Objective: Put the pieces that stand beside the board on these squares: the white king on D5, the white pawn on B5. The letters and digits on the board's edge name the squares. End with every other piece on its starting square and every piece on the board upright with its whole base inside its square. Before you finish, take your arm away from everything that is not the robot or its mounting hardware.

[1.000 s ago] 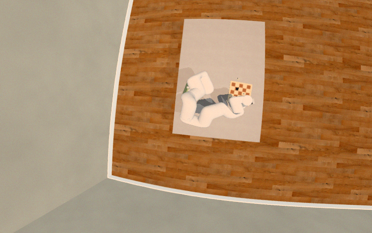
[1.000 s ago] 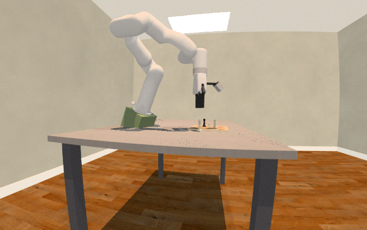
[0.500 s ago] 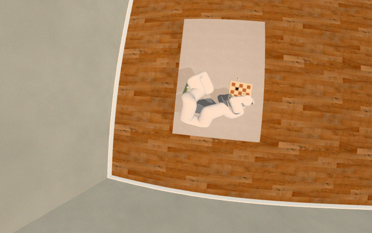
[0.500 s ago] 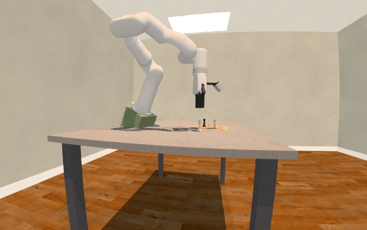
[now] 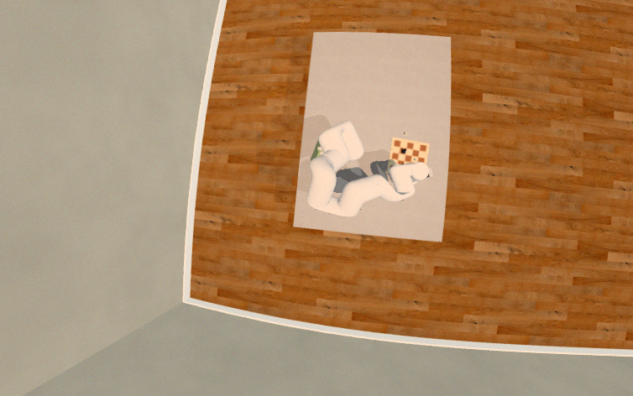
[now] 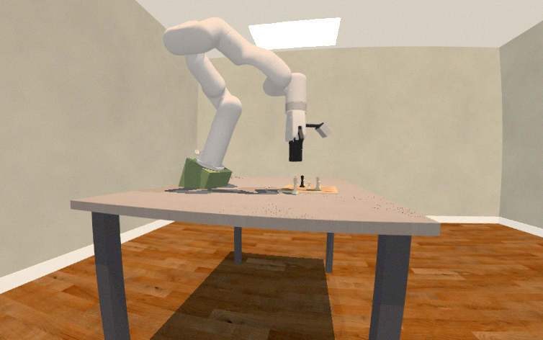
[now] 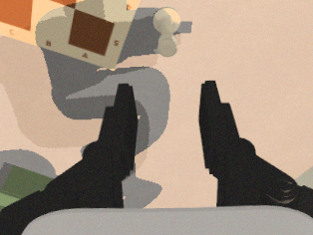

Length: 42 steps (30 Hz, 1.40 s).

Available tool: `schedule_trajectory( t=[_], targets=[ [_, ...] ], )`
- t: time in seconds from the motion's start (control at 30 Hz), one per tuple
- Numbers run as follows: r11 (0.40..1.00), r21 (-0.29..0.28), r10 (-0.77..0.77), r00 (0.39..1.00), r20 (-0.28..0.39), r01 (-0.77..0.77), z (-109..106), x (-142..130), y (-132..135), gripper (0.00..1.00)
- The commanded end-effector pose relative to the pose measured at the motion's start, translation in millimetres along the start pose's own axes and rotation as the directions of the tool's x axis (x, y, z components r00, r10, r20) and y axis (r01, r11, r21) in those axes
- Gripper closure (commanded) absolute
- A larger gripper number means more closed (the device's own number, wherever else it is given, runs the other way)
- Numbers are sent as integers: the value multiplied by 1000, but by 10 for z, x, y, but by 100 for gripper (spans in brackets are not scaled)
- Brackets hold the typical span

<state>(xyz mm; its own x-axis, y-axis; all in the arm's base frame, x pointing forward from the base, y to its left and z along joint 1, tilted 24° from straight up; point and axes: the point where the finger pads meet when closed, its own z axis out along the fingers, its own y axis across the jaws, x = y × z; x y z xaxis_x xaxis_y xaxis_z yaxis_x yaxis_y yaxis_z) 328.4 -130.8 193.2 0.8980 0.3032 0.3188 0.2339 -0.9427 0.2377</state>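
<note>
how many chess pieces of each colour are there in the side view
white pieces: 3
black piece: 1
total: 4, counted in the exterior view; the other views show too little of them to check
</note>
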Motion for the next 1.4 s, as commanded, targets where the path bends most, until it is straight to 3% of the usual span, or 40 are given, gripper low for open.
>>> schedule_trajectory(
  t=[0.0,0.6,1.37],
  targets=[
    [1000,-2,0,1000,-2,0,50,9,8,58],
    [1000,-2,0,1000,-2,0,297,8,10,58],
    [1000,-2,0,1000,-2,0,437,7,11,58]
  ],
)
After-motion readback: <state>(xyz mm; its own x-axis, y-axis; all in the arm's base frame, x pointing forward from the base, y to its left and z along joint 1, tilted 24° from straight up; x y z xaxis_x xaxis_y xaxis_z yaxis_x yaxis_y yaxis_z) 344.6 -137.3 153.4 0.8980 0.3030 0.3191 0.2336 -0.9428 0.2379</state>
